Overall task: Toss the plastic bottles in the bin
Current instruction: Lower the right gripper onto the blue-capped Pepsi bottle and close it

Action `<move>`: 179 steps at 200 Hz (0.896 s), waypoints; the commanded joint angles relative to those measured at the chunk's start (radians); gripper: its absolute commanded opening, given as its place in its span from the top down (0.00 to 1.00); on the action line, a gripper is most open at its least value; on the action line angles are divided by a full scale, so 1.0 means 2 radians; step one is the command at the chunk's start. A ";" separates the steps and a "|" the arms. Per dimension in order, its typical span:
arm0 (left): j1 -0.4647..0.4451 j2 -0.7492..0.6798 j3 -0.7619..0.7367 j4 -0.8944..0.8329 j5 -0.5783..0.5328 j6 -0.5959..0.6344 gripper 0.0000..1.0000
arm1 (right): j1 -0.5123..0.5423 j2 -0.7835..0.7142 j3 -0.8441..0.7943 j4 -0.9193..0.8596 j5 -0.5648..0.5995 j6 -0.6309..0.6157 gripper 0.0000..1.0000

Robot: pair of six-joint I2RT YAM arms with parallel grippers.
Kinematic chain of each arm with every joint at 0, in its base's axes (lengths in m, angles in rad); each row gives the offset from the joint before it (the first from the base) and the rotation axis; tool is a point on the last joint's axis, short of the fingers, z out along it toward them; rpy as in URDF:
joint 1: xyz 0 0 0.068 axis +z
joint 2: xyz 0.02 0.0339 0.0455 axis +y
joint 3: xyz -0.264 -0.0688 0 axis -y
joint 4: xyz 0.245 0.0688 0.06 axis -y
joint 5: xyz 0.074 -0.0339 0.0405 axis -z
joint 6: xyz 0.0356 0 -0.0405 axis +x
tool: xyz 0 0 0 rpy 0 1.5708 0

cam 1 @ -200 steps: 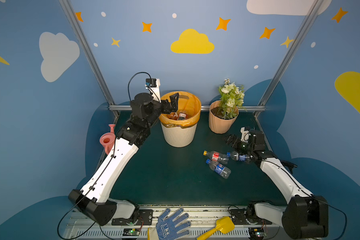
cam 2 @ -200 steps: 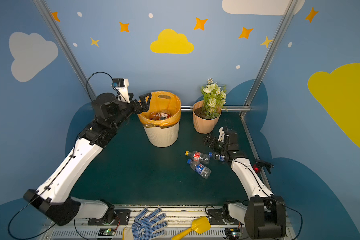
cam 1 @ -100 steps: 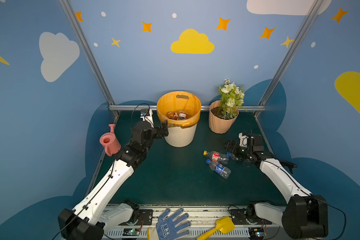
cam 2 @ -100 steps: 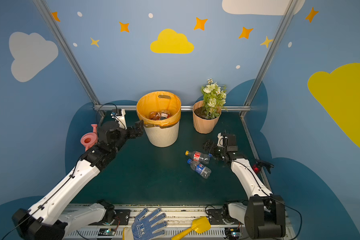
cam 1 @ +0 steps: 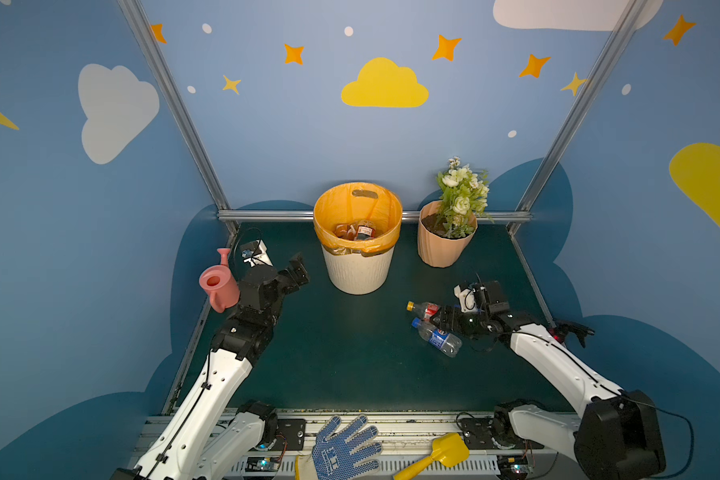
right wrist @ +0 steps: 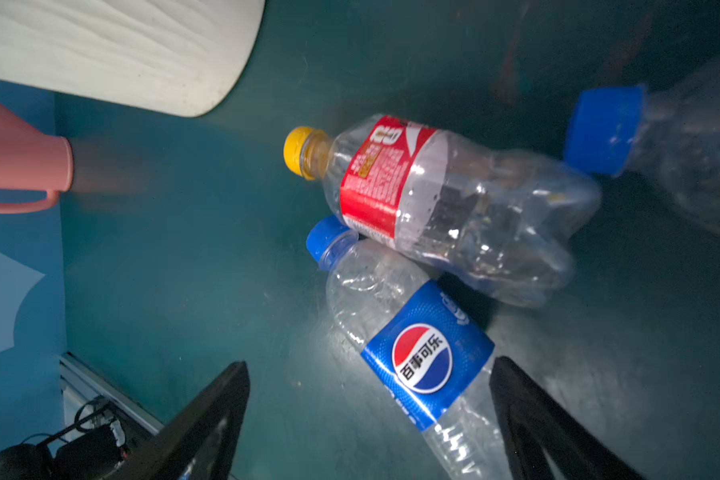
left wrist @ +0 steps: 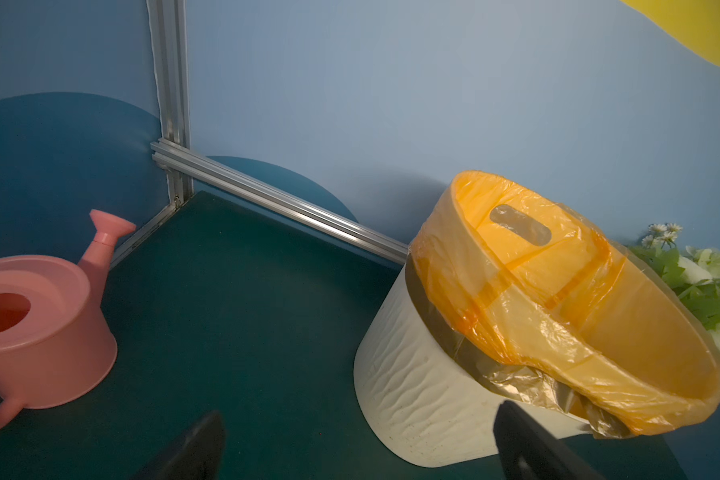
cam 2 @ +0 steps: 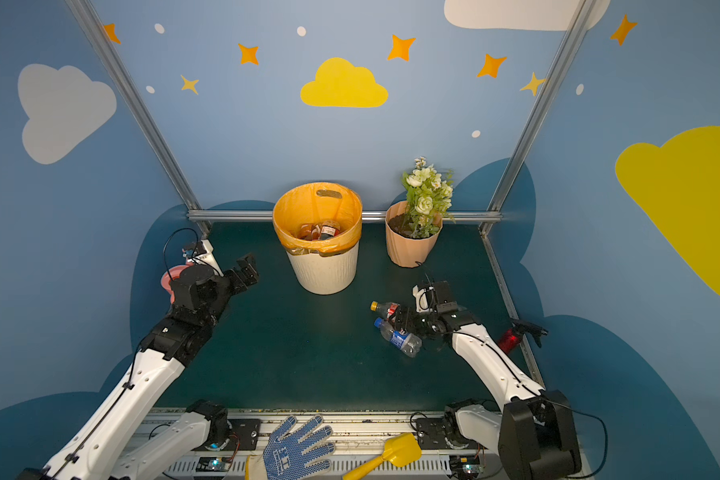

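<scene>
1. red-label bottle (cam 1: pixel 427 309): clear, yellow cap. It lies on its side on the worktop (cam 1: pixel 341 365), in front of the bin (cam 1: pixel 358 270) and toward the bin's right-arm side, well apart from the bin wall. The cap end is the end nearer the bin.
2. blue-label bottle (cam 1: pixel 437 338): clear, blue cap, also on its side. It lies just past the red-label bottle, farther from the bin. The two touch. In the right wrist view the red-label bottle's body overlaps the blue cap.
3. third bottle (right wrist: pixel 682 145): blue cap, seen only at the edge of the right wrist view, with the cap just beside the red-label bottle's base. Its label is not readable, and I cannot place it in the top views.
4. The bin is cream, ribbed and upright at the back of the worktop, with an orange bag folded over the rim. The bottles in the bin (cam 1: pixel 364 230) include one with a red label. The count cannot be told.
5. right end effector (cam 1: pixel 443 320): low at the pair of bottles, on their side away from the bin. The fingers are spread wide and flank the blue-label bottle's lower body, and one finger is clearly off it. Nothing is pinched.
6. left end effector (cam 1: pixel 298 270): on the bin's left-arm side, near the wall but apart from it. The fingers are spread and empty.
7. The pink watering can (cam 1: pixel 219 286) stands farther out from the bin on that same side.
8. The peach flowerpot (cam 1: pixel 443 249), with white flowers, stands just beside the bin on the right-arm side.
9. The blue glove (cam 1: pixel 344 449) and the yellow scoop (cam 1: pixel 445 453) lie on the front rail, farthest from the bin.
</scene>
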 commanded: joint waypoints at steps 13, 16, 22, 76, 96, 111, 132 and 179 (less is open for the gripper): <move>0.002 0.003 0.007 0.000 0.015 -0.013 0.00 | 0.029 0.031 0.011 -0.044 0.032 -0.034 0.11; 0.002 0.004 0.007 0.000 0.015 -0.014 0.00 | 0.031 0.034 0.012 -0.046 0.034 -0.035 0.11; 0.003 0.005 0.008 0.000 0.017 -0.015 0.00 | 0.035 0.040 0.015 -0.049 0.035 -0.037 0.11; 0.004 0.009 0.011 -0.006 0.026 -0.020 0.00 | 0.094 0.089 0.047 -0.079 0.071 -0.056 0.11; 0.003 0.008 0.011 -0.009 0.026 -0.020 0.00 | 0.111 0.107 0.058 -0.083 0.077 -0.060 0.13; 0.003 0.006 0.011 -0.011 0.024 -0.019 0.00 | 0.125 0.126 0.070 -0.093 0.082 -0.068 0.16; 0.003 0.004 0.011 -0.014 0.022 -0.019 0.00 | 0.144 0.157 0.097 -0.123 0.099 -0.084 0.20; 0.004 0.000 0.013 -0.015 0.021 -0.015 0.00 | 0.180 0.228 0.152 -0.179 0.145 -0.095 0.24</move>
